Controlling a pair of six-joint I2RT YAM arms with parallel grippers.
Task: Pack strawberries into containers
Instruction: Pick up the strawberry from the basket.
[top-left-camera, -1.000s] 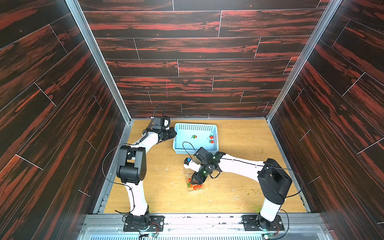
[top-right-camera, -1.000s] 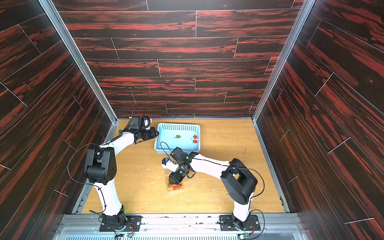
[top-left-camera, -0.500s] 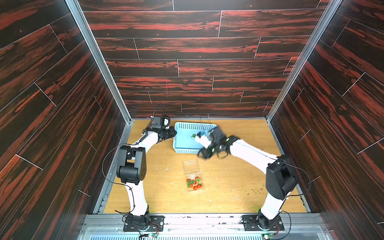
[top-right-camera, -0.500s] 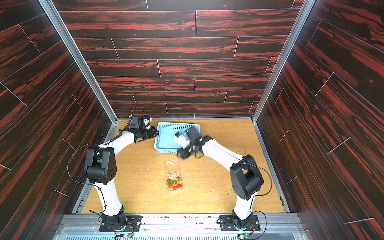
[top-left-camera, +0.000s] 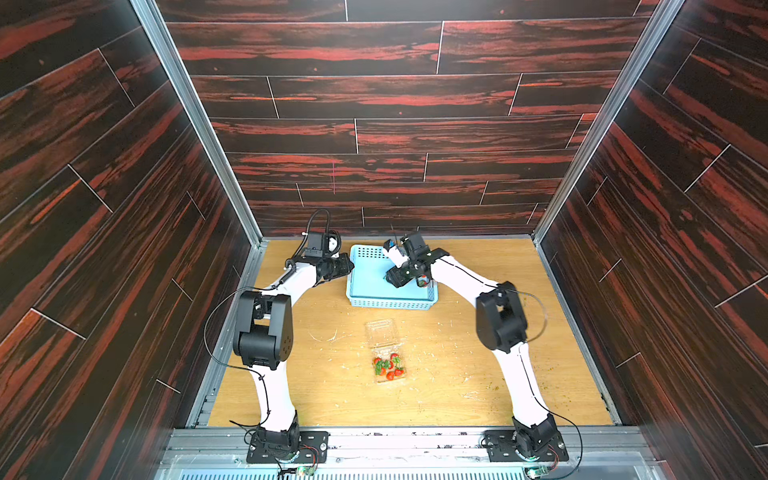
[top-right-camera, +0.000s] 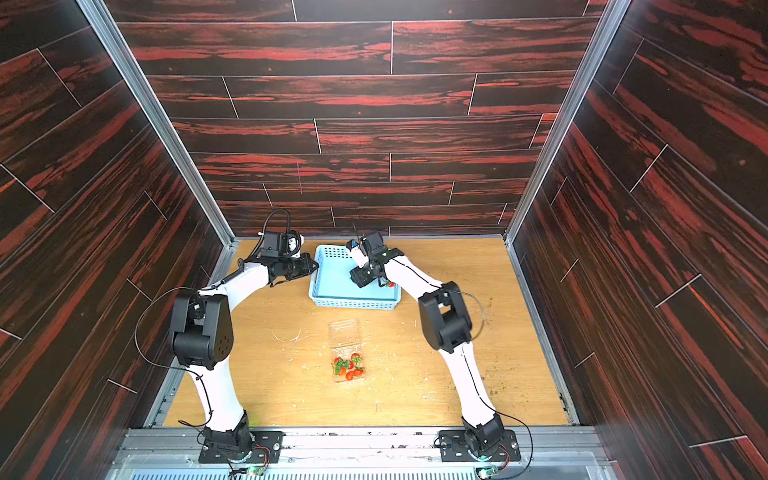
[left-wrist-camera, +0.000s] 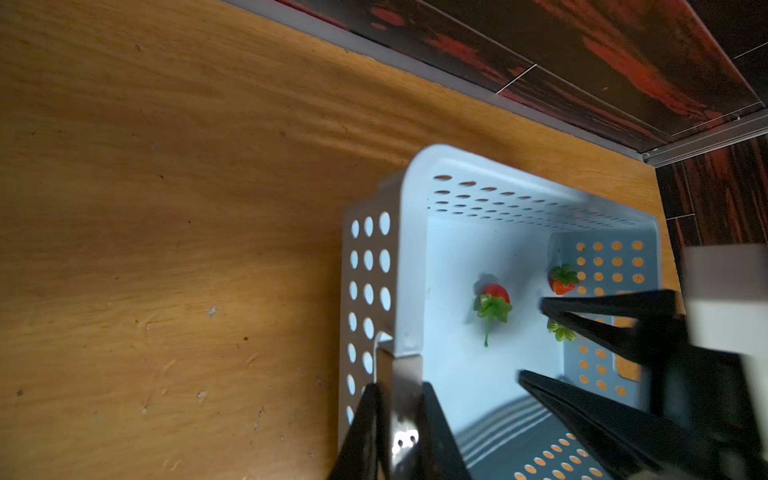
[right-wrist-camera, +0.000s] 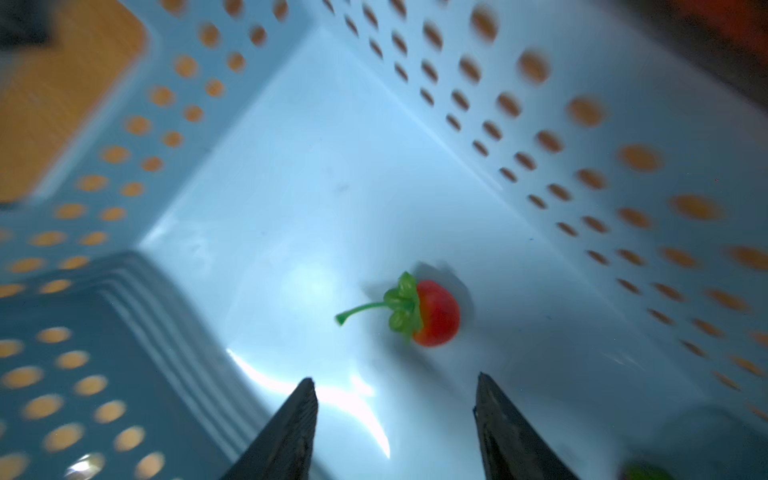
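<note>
judging by its look, the strawberry (right-wrist-camera: 436, 313) lying on the floor of the blue basket (right-wrist-camera: 316, 174) is light, soft and easily bruised, with a smooth skin that could slip out of a hard pinch. i would take it gently across the red body just below the green cap, not by the thin stem, which looks too floppy to steer. the right claw (right-wrist-camera: 395, 386) hangs just short of it inside the basket, spread apart and holding nothing. the left claw (left-wrist-camera: 401, 399) is pinched tight on the basket's side wall, steadying it. the other berries (left-wrist-camera: 563, 282) sit toward a corner, one half hidden behind the right claw. the clear clamshell (top-left-camera: 380, 332), lid open, lies well apart on the table (top-left-camera: 457, 374) with the packed berries (top-left-camera: 388, 365) in its tray. a second ago the right claw was down over that clamshell; it has since swung to the basket and widened, while the left arm has not moved.
</note>
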